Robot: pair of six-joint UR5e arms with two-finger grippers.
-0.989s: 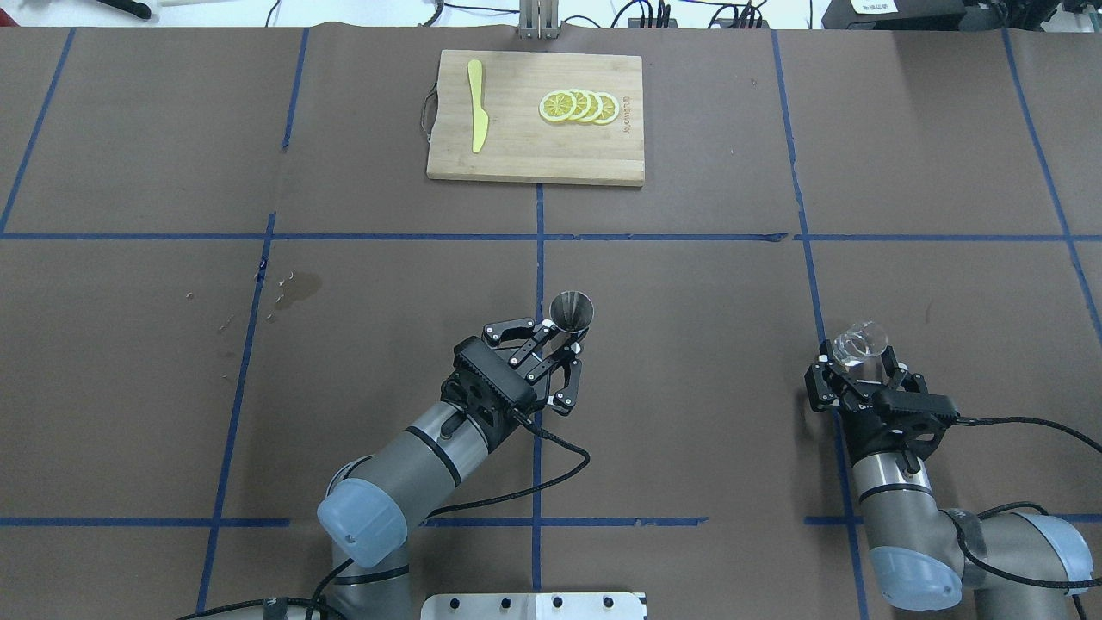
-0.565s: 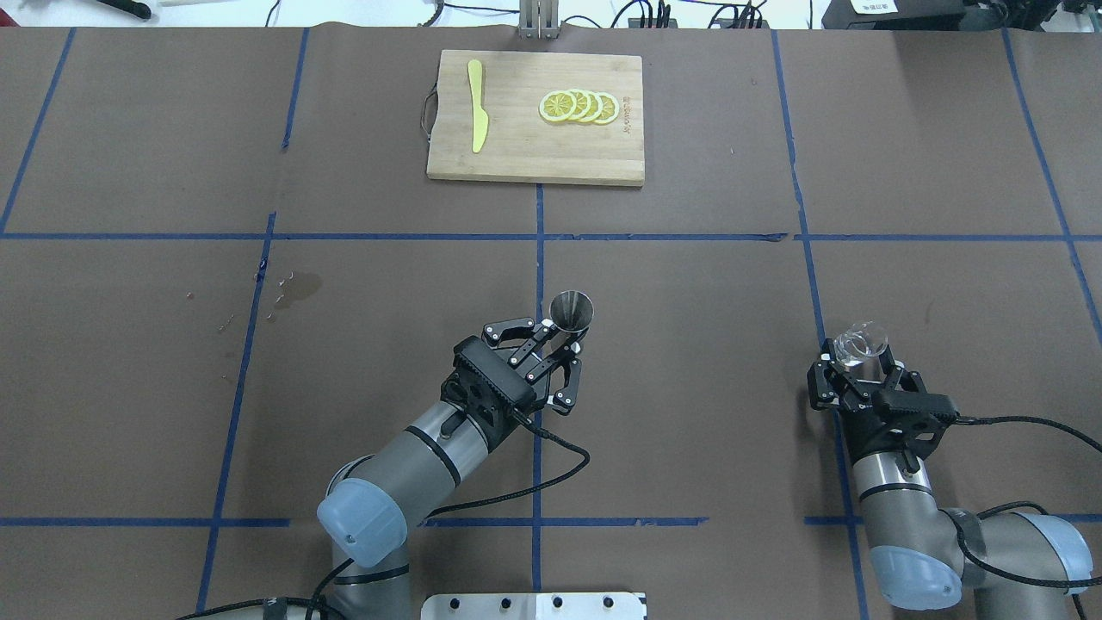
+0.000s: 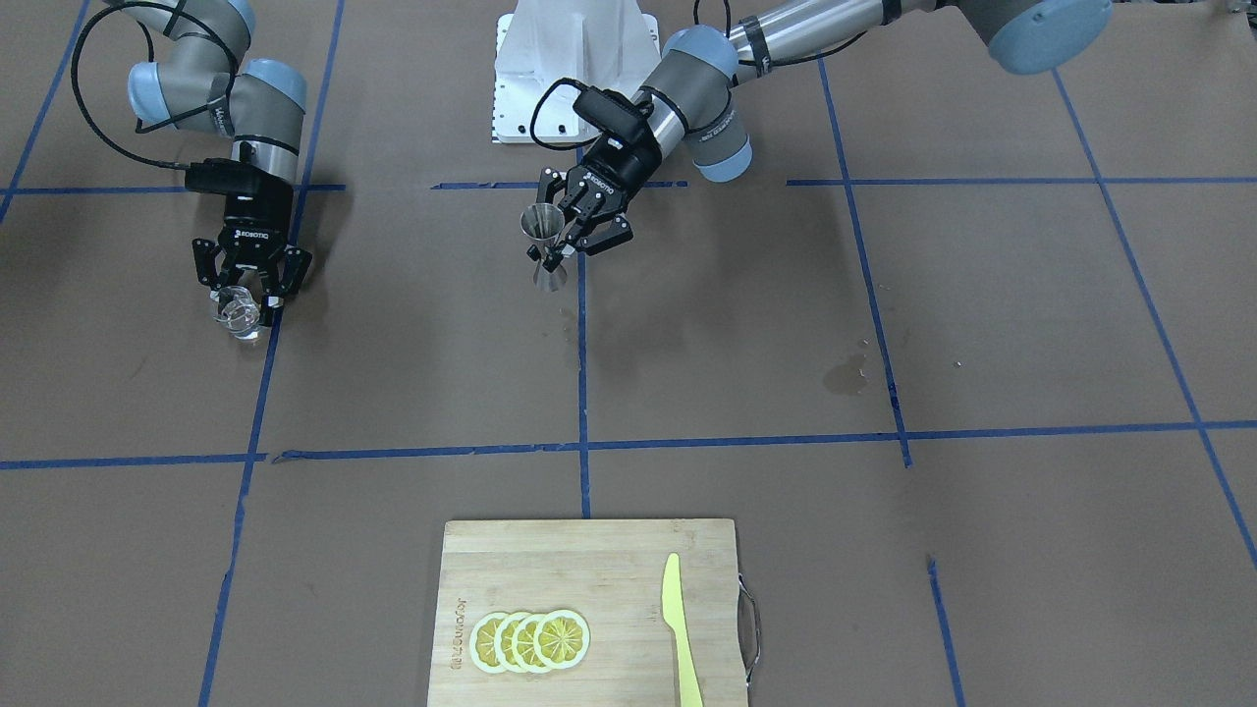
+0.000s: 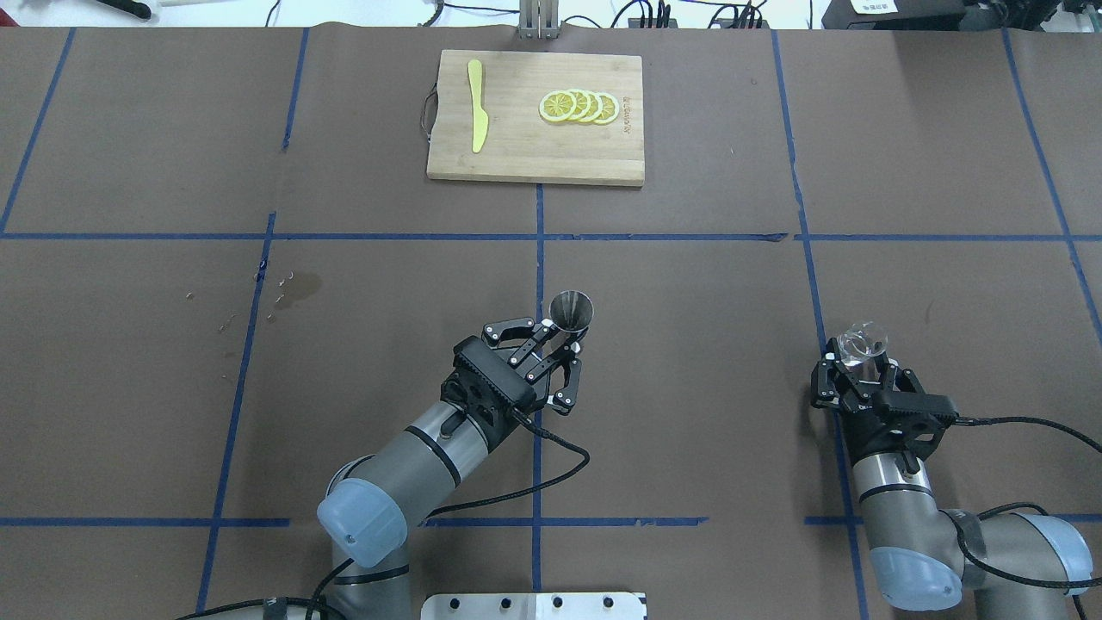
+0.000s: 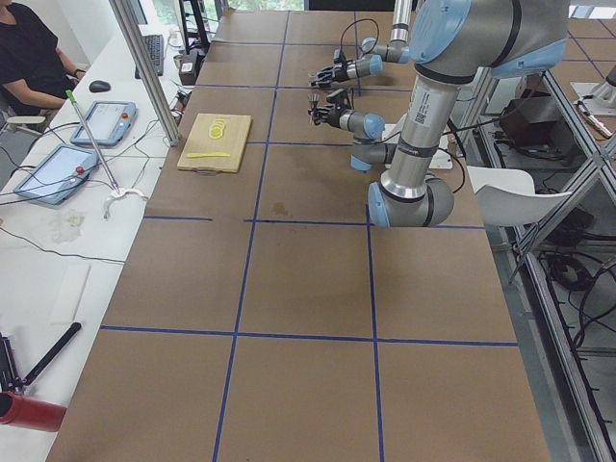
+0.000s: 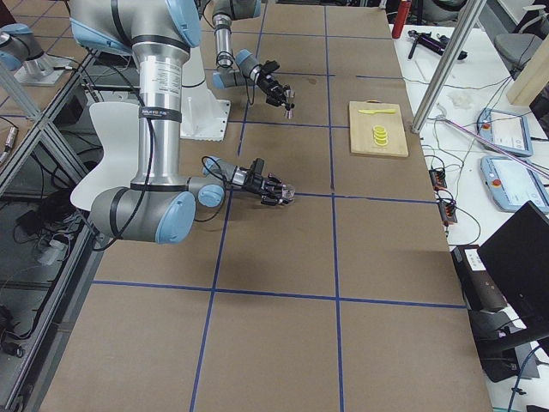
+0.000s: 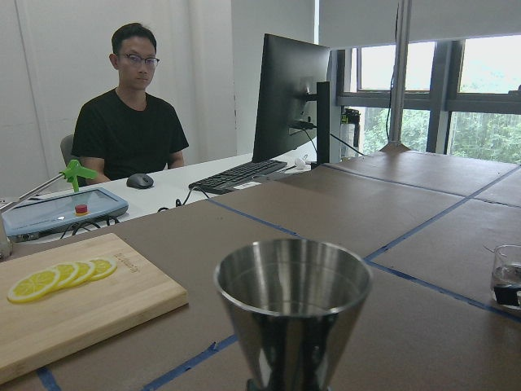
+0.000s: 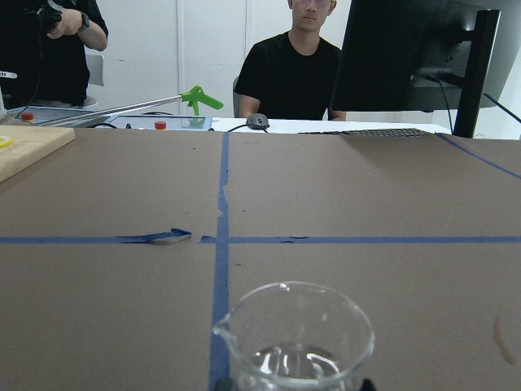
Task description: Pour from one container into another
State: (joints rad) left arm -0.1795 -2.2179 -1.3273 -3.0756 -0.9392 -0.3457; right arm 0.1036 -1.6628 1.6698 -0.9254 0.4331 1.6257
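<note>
Now, left tool (image 4: 560,337): pinching the steel jigger (image 4: 571,310) at its narrow waist, gripped from both sides.
Steel jigger: upright, wide mouth up, near the middle of the surface (image 4: 689,344), just beside a blue tape line (image 4: 539,250); its foot is held clear of the surface.
Right tool (image 4: 857,368): pressed onto the glass measuring cup (image 4: 859,342), clamping it from 2 sides.
Glass measuring cup: upright on the robot's right side, well apart from the steel jigger; it has a small spout at the rim and a little clear liquid at the bottom.
Cutting board (image 4: 534,151): at the far edge, carrying 4 overlapping lemon slices (image 4: 578,107) and 1 yellow knife (image 4: 476,116), the 2 apart from each other.
Stain (image 4: 301,288): dark patch on the surface, to the robot's left of the steel jigger.
Person (image 7: 130,122): seated beyond the surface, in a black shirt.
</note>
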